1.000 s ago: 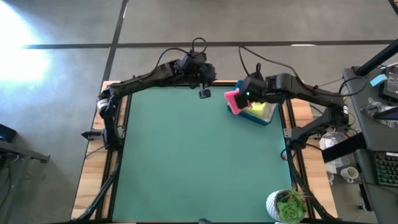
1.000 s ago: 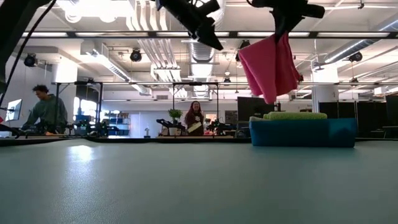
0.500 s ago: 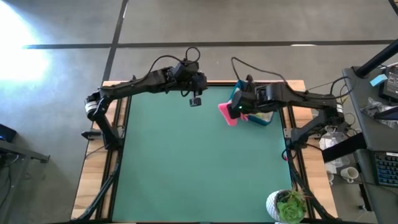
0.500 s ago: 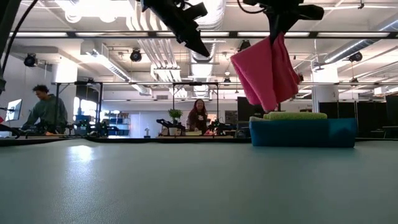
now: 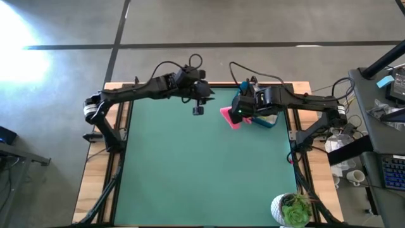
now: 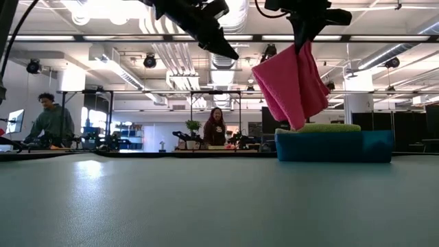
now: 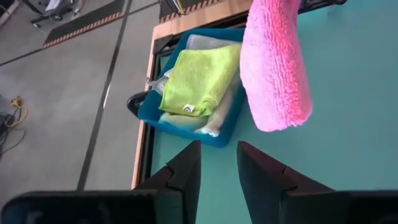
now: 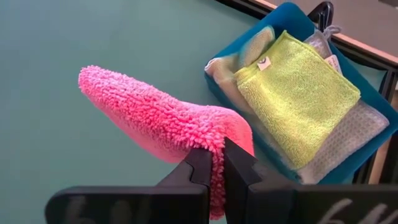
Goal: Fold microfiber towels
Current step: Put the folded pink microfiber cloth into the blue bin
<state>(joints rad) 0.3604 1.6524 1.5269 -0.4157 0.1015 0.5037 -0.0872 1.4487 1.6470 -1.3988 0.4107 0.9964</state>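
Note:
A hot pink microfiber towel [image 6: 291, 86] hangs in the air over the table's far right part, just left of the blue bin [image 6: 334, 145]. My right gripper [image 8: 217, 155] is shut on its top. The bin holds a lime green towel [image 8: 298, 93] lying on paler cloths. My left gripper [image 7: 219, 146] hovers open and empty over the far middle of the green table [image 5: 190, 164], pointing toward the pink towel [image 7: 273, 68] and the bin. In the high view the right gripper [image 5: 240, 111] is above the pink towel [image 5: 230, 118], with the left gripper [image 5: 198, 109] to its left. My right gripper pinches a bunched upper part of the pink towel [image 8: 216, 144] between its two fingers; one layer or several, I cannot tell. The fingers come from above, slanting down. The towel hangs slack below them, its lower end [image 6: 296, 122] clear of the table.
The bin [image 5: 266, 120] stands at the table's far right edge, partly under the right arm. A potted plant [image 5: 292, 209] stands at the near right corner. People are in the room beyond the table's far edge.
My right gripper has carried the pink towel away from the bin, toward the table's near edge and a little left; the towel still hangs clear. My left gripper has moved toward the near edge, slightly left and down, and has tipped.

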